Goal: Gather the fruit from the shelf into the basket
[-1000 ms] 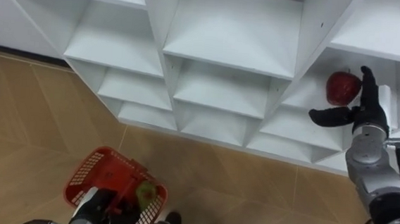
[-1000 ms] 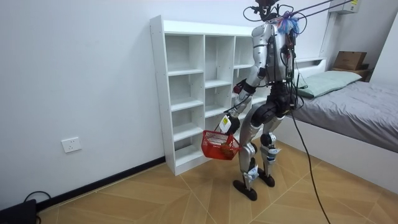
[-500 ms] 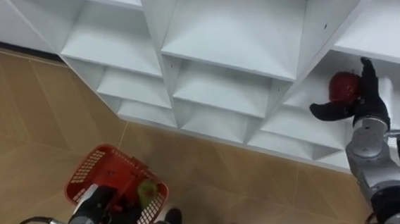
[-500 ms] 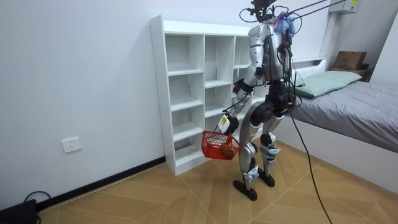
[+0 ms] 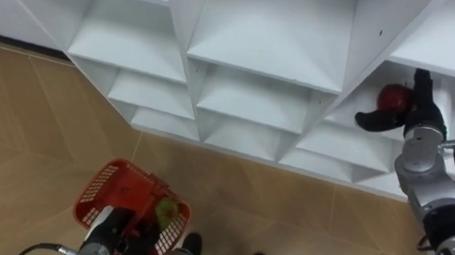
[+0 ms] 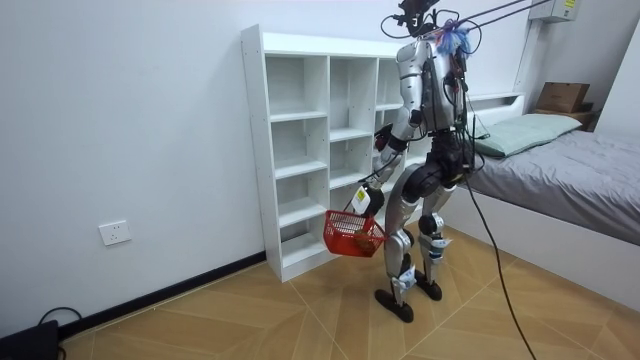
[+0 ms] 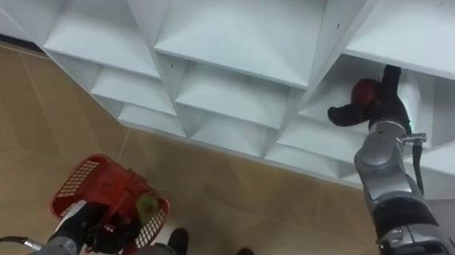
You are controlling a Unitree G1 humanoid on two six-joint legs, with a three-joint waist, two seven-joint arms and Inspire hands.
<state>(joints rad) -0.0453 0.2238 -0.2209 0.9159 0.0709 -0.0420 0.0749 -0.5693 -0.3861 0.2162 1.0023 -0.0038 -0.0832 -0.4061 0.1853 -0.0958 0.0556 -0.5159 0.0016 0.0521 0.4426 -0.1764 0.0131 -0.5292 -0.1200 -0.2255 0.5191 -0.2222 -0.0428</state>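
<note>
Left eye view: the right hand (image 5: 416,112) is up in one box of the closet (image 5: 258,33), right beside the red apple (image 5: 392,97). Its fingers stand straight next to the apple and its thumb sticks out below, so it is open and not squeezing. I think this is the grabbing step. Next the fingers must close, then pull straight out, as the box walls sit close. The left hand (image 5: 124,234) grips the red basket (image 5: 99,187) low over the open floor, with a green fruit (image 5: 165,212) inside.
</note>
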